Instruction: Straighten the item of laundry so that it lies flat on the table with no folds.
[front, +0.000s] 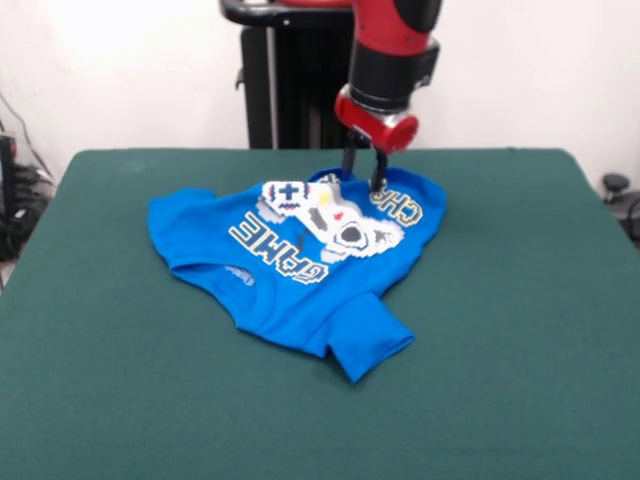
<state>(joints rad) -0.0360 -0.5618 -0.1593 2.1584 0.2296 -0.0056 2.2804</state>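
The bright blue T-shirt (300, 265) lies crumpled on the dark green table (520, 330), a little left of centre. Its front faces up, with the white controller print and the lettering wrinkled. One sleeve sticks out toward the near side and the far part is bunched and folded. My gripper (364, 172) hangs from the red arm at the shirt's far edge, by the "CHANGER" lettering. Its two dark fingers (380, 172) stand apart with their tips a little above the cloth. No fabric is seen lifted between them.
The robot's black pedestal (290, 80) stands behind the table's far edge. Cables and equipment show beyond the table's left edge, and a small dark object (615, 184) beyond its right edge.
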